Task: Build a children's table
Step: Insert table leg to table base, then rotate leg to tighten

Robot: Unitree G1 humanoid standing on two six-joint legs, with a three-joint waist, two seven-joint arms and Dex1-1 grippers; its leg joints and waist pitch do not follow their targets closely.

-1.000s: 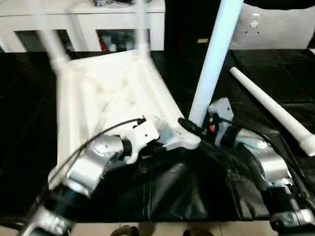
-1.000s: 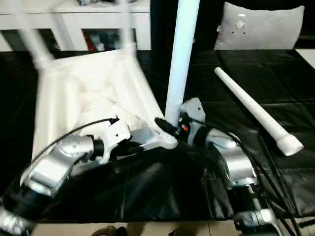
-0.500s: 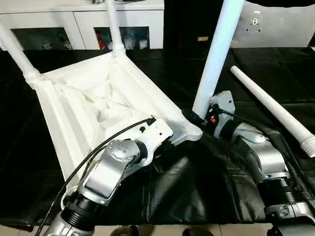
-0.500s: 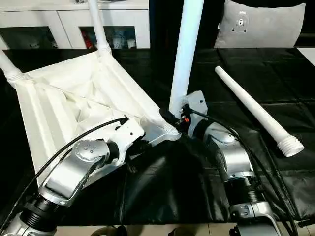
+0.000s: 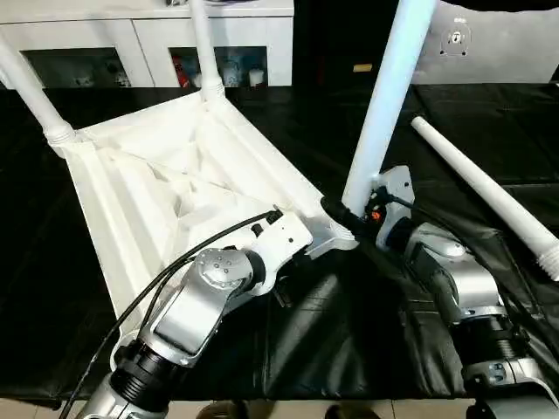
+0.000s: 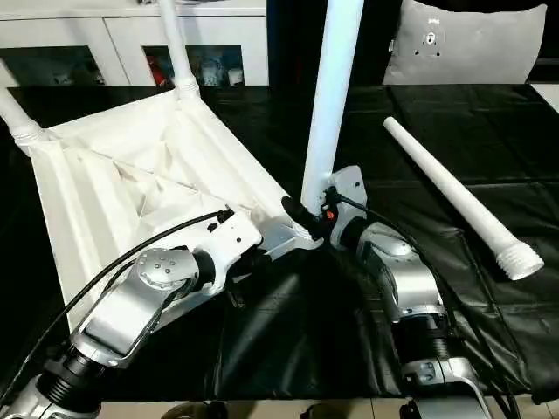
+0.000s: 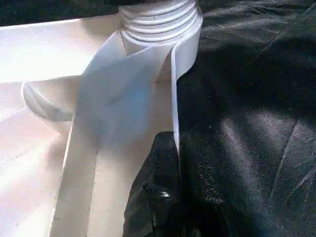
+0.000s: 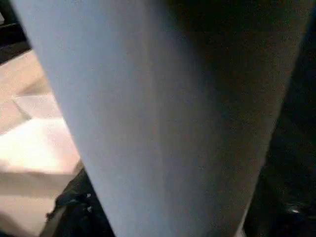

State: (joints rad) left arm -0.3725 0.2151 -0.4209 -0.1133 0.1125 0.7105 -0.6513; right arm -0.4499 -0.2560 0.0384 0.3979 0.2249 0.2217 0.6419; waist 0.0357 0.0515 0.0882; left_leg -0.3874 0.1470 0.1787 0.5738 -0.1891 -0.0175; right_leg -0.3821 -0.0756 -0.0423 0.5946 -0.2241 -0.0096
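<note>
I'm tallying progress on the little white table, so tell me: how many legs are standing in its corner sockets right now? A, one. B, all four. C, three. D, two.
C: three legs stand in corner sockets of the upturned tabletop, two at the far corners and one at the near corner, while the fourth leg lies loose on the black worktable.

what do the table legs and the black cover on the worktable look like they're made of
Table legs: most likely smooth moulded plastic, uniformly white with a soft sheen; the loose leg ends in moulded screw threads. The tabletop looks the same, with ribs cast into its underside.

Black cover: apparently thin plastic sheeting or coated fabric; it wrinkles, folds and gives glossy highlights.
</note>
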